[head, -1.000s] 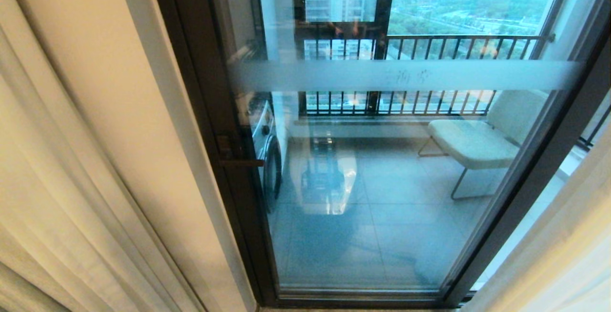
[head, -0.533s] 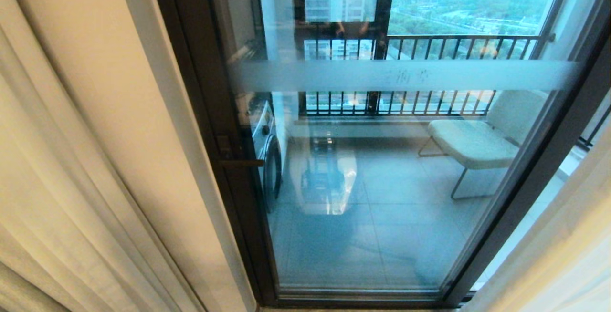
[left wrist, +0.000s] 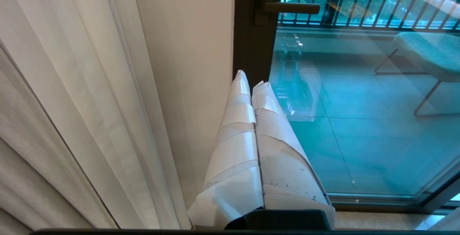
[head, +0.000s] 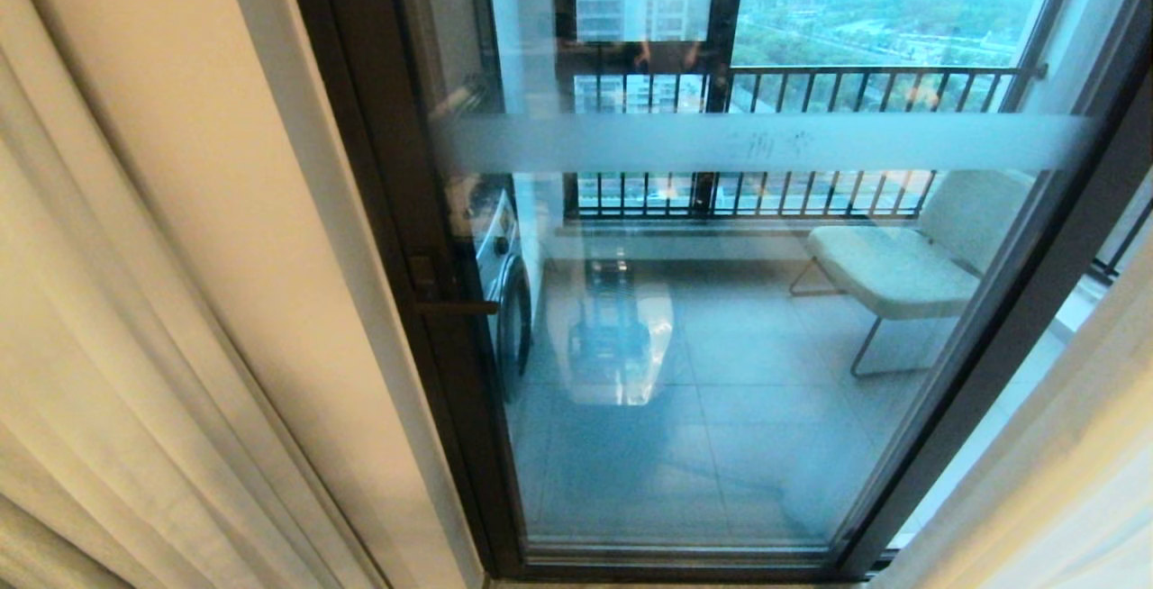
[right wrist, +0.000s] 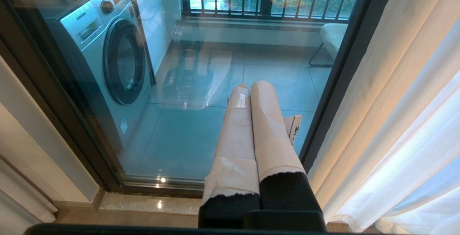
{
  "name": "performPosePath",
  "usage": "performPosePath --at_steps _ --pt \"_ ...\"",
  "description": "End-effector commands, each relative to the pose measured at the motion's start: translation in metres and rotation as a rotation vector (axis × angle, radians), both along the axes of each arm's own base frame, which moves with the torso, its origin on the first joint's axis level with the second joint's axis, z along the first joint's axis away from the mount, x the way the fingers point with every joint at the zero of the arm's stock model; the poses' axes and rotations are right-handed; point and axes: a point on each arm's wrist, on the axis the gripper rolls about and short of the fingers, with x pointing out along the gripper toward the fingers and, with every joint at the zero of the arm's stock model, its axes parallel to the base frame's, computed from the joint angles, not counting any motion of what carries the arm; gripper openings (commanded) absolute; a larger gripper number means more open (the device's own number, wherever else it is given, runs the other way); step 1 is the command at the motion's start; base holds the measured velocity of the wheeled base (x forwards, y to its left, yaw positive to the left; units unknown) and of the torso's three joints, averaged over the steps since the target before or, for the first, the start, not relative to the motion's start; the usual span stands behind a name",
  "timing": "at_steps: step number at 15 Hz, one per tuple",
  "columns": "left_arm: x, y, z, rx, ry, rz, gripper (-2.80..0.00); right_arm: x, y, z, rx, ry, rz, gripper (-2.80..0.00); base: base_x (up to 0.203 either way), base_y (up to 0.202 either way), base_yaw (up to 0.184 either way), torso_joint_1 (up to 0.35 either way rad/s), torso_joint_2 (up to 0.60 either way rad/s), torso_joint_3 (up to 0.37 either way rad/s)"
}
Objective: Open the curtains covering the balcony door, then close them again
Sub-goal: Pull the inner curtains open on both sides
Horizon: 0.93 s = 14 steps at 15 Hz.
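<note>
Curtains (head: 117,319) were bunched at 9 and 3 o'clock of the bare balcony door (head: 721,346), both the left gripper (left wrist: 251,78) and right gripper (right wrist: 251,87) pinched together holding nothing, and that soft, slippery fabric probably wants grabbing by its leading edge.

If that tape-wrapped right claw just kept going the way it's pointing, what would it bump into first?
Probably the balcony door: the shut right gripper aims at its lower glass. How far off is unclear.

White-taped left fingers (left wrist: 248,138); tan-taped right fingers (right wrist: 266,127), black bases
</note>
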Motion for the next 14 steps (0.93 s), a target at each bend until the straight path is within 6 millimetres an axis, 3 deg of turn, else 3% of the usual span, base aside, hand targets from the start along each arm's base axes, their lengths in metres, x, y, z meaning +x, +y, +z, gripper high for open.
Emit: performPosePath --at_steps 1,5,14 --pt "-0.0001 0.0000 -0.0001 0.001 -0.001 0.000 -2.80 0.0000 0.0000 0.0000 -0.001 0.000 0.002 -2.80 0.000 0.000 0.000 0.000 0.00 0.000" --pt "-0.0001 0.0000 -0.0002 0.004 0.000 0.000 -2.80 0.0000 0.0000 0.0000 -0.001 0.000 0.000 -2.80 0.001 -0.024 0.001 -0.001 0.00 0.002" --pt "-0.0001 0.0000 -0.0001 0.003 -0.001 0.000 -2.80 0.0000 0.0000 0.0000 -0.001 0.000 0.001 -2.80 0.000 -0.186 -0.002 0.003 0.00 0.003"
